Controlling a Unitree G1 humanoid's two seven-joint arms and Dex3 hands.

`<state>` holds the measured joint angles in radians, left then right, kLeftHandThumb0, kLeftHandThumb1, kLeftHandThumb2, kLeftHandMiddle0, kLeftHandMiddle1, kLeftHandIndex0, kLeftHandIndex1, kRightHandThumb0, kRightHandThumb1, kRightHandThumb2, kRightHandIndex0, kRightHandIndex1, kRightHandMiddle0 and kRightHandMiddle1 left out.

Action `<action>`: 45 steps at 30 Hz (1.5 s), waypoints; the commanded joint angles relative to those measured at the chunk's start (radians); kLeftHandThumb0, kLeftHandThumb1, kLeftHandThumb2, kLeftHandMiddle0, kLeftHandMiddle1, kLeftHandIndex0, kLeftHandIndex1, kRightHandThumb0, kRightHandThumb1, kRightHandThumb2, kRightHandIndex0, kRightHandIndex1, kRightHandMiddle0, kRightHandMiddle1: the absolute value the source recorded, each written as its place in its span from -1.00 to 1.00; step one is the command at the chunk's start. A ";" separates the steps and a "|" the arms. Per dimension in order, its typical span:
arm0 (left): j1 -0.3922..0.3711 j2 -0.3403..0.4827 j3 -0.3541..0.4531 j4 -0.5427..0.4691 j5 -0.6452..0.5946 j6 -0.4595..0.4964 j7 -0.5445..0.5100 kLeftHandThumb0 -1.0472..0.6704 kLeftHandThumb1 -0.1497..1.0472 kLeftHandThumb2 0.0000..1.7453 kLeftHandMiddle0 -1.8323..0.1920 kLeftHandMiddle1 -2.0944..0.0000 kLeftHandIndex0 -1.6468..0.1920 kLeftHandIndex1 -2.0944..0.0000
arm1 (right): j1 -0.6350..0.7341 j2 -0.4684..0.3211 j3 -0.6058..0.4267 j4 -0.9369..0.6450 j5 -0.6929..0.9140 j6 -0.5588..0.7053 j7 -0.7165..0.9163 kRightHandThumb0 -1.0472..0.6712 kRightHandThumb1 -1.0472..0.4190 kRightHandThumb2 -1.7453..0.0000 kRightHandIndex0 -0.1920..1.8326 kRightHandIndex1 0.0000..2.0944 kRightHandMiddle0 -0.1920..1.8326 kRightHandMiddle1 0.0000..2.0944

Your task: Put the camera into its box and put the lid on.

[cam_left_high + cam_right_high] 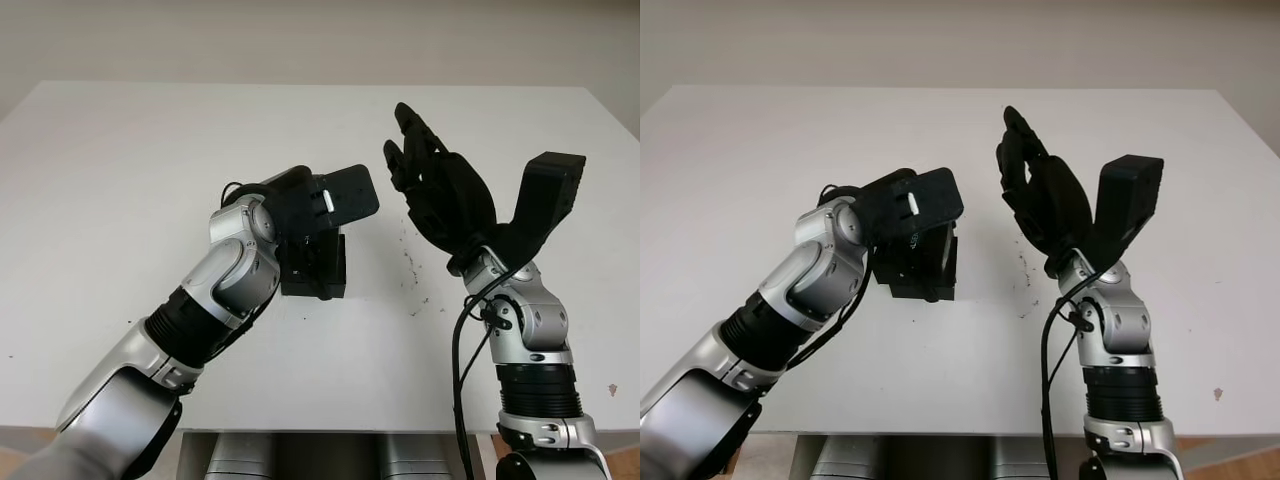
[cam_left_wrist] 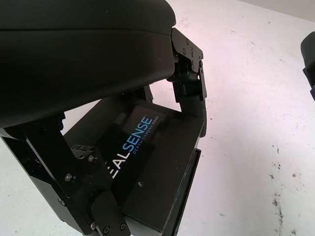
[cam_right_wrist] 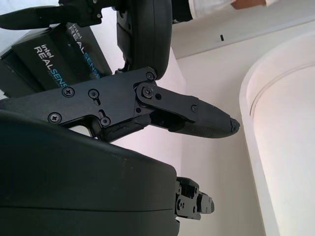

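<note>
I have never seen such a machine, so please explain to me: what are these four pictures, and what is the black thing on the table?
It is a humanoid robot with two arms, each ending in a black multi-fingered hand. Two pictures come from cameras in its head, looking down at a white table. The other two come from cameras at its wrists. The left hand is holding a black box printed with "RealSense" lettering. The right hand is raised above the table, open, holding nothing.

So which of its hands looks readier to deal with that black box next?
The left hand, I'd guess: it is already holding the black RealSense box. The right hand is open, raised off to the side.
</note>
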<state>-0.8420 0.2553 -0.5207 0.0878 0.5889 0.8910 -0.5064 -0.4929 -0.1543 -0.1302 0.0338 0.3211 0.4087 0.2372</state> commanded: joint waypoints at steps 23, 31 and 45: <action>-0.009 -0.093 -0.022 0.080 -0.041 0.091 0.076 -0.04 0.70 -0.94 0.51 -0.46 0.42 -0.41 | -0.029 0.040 -0.036 0.007 0.003 -0.071 -0.065 -0.63 -1.00 0.25 -0.96 -0.97 -0.89 -0.94; 0.007 -0.091 -0.035 0.078 -0.050 0.084 0.066 0.00 0.74 -0.93 0.49 -0.39 0.46 -0.41 | -0.052 0.038 -0.053 0.029 0.007 -0.122 -0.069 -0.66 -1.00 0.23 -1.00 -1.00 -0.96 -0.97; 0.032 -0.060 -0.068 0.064 -0.047 0.017 0.039 0.01 0.76 -0.93 0.38 -0.37 0.42 -0.37 | -0.048 0.039 -0.040 0.038 -0.003 -0.146 -0.066 -0.63 -1.00 0.22 -1.00 -0.97 -0.92 -0.95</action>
<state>-0.8563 0.2028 -0.5692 0.1524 0.5544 0.9027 -0.4426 -0.5287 -0.1169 -0.1709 0.0765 0.3188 0.2764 0.1697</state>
